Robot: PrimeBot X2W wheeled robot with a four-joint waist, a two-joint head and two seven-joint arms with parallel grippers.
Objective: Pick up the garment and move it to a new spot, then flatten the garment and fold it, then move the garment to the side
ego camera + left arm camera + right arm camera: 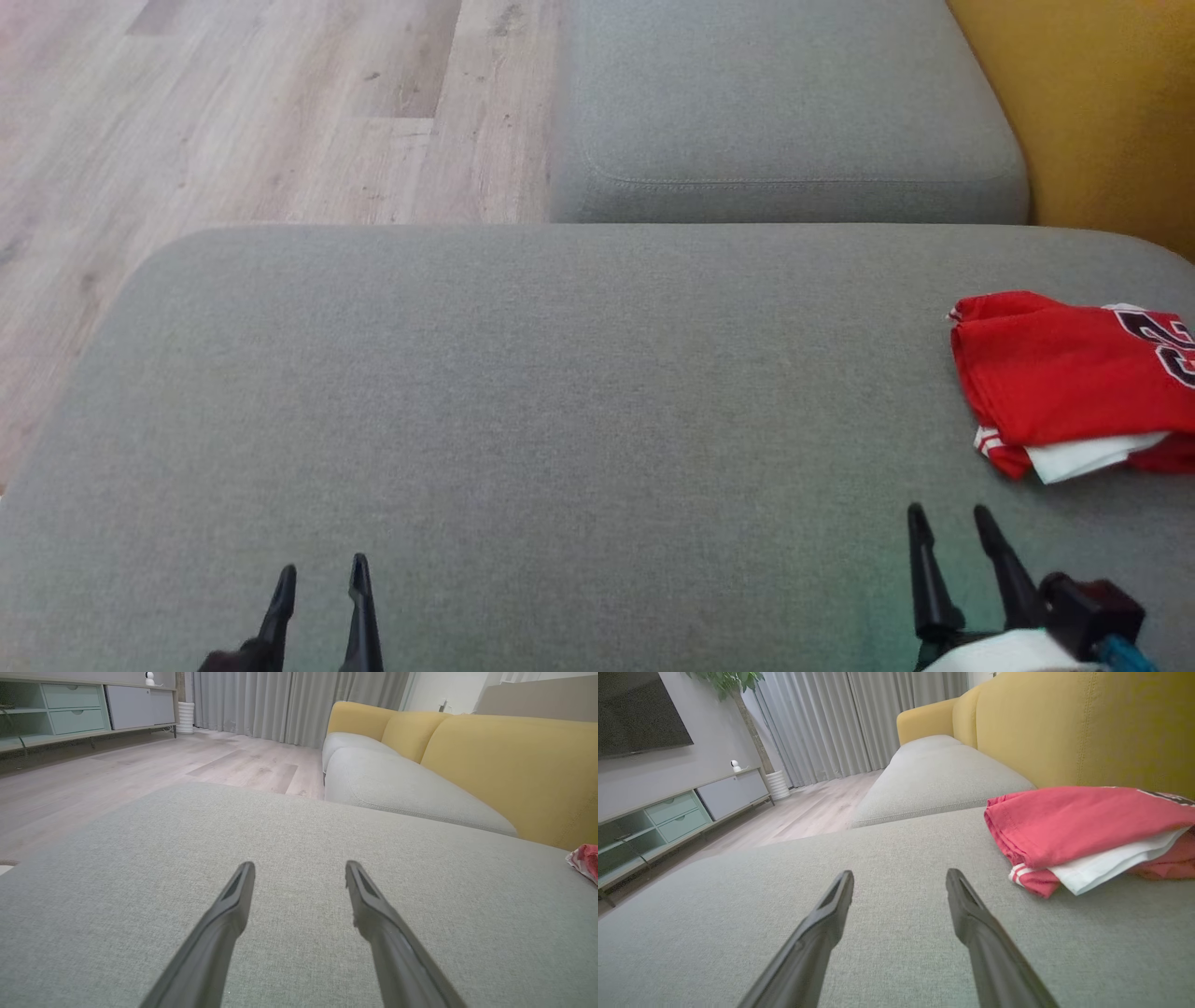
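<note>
A red garment (1064, 378) with white trim and dark numerals lies folded in a bundle at the right edge of the grey cushion (560, 392). In the right wrist view the garment (1083, 830) sits up and to the right of my fingers, a white layer showing under the red. My right gripper (950, 518) is open, low over the cushion, a short way in front of the bundle and not touching it. My left gripper (320, 571) is open at the lower left with nothing between its fingers. A sliver of the garment (586, 861) shows at the right of the left wrist view.
A second grey seat cushion (784, 103) lies beyond the first, with a yellow sofa back (1092, 103) on the right. Wooden floor (233, 103) runs along the left. A TV cabinet (668, 816) and grey curtains (859, 718) stand far off.
</note>
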